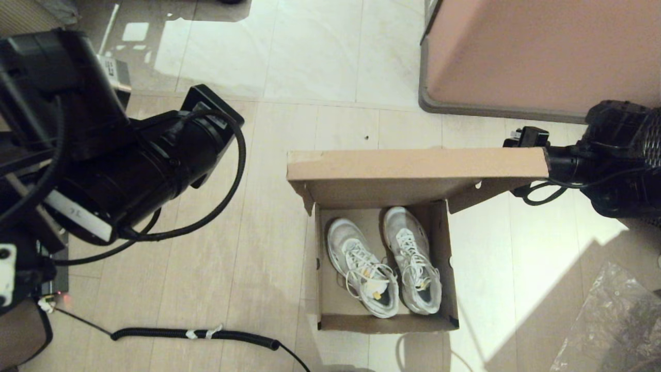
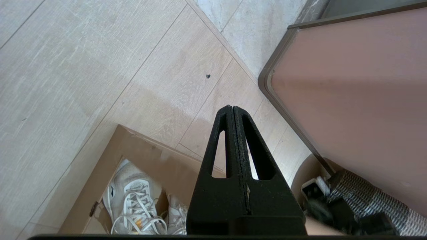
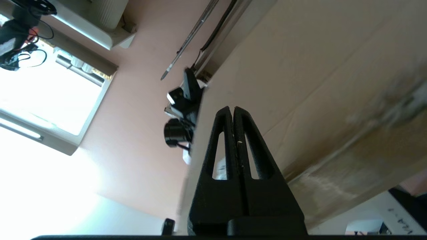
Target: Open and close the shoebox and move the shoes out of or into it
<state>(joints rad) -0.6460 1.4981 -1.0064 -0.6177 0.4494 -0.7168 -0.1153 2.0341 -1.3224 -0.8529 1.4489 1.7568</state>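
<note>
Plain brown cardboard shoebox (image 1: pixel 330 323). Off-white shoes (image 1: pixel 384 261) with white laces and small yellow accents. Pale beige wood-grain floor (image 1: pixel 248 248). Pinkish-brown cabinet (image 1: pixel 537 46) with grey edge. Black cable (image 1: pixel 196 334).

Black-bodied two-armed robot, seen from its own head and wrist cameras.
The left arm (image 1: pixel 129 165) was bulky matte black, looped with a black cable (image 1: pixel 227 170); the right arm (image 1: pixel 614 155) wore braided grey sleeving; each gripper's fingers (image 2: pixel 222 146) were black, triangular, slotted.

shoes (image 1: pixel 384 261) side by side in shoebox (image 1: pixel 387 323) — cabinet (image 1: pixel 537 51) behind, right
</note>
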